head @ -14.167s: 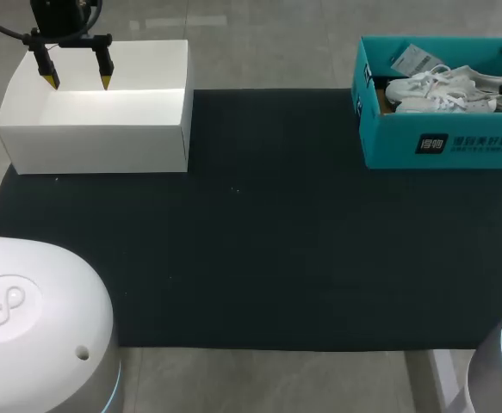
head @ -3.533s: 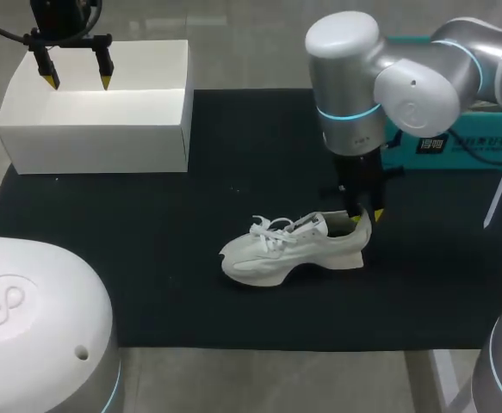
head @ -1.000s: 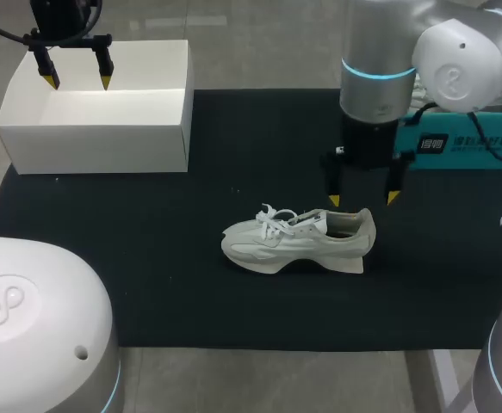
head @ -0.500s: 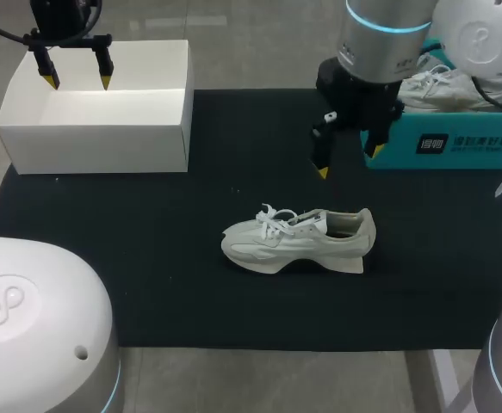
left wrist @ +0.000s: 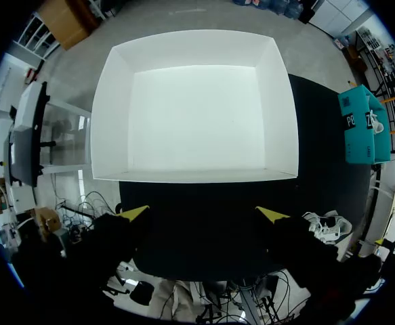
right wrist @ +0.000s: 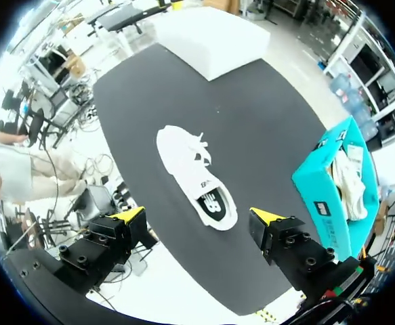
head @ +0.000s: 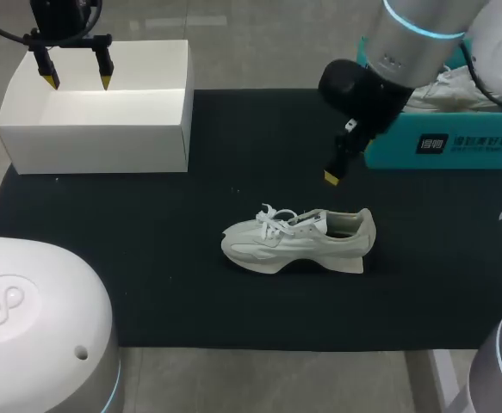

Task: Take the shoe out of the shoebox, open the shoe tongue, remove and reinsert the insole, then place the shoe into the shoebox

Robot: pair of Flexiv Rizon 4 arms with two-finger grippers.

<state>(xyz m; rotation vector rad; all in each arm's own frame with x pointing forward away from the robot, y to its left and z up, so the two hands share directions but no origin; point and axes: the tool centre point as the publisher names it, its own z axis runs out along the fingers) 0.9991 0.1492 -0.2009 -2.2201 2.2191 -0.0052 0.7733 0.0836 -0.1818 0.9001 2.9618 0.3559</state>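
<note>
Counter mat (head: 147, 258) bears the white sneaker (head: 298, 241) unmoved, while right jaws, apart, have swung toward the teal shoebox (head: 466, 142); left jaws apart.

The shoe (head: 298, 239) is white, mat (head: 190, 284) black, shoebox (head: 457, 148) teal.

One shoe (head: 298, 241) has been taken out of the teal shoebox (head: 444, 146) and laid on the surface (head: 147, 258), well out from the shoebox. The right arm (head: 380, 73) has been drawn back: its jaws, earlier down at the shoe's heel, have been spread, lifted off and tilted up beside the shoebox.
</note>
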